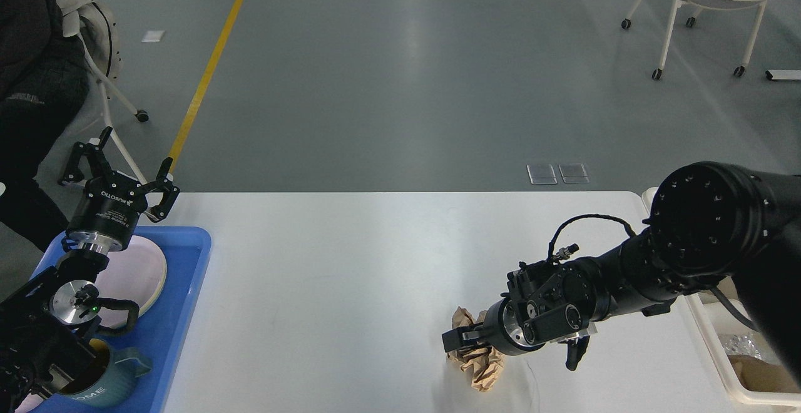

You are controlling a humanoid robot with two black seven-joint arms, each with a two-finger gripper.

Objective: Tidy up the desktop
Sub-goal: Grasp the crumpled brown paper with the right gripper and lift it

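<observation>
One right hand — low on the desktop.

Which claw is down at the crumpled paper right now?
The right claw, down at the brown crumpled paper. The left claw is raised, open, above the blue tray.

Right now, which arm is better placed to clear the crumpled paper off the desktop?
Right. Its end effector is already down at the crumpled paper, with the bin on the same side. The left end effector is open, raised above the blue tray across the desktop.
</observation>
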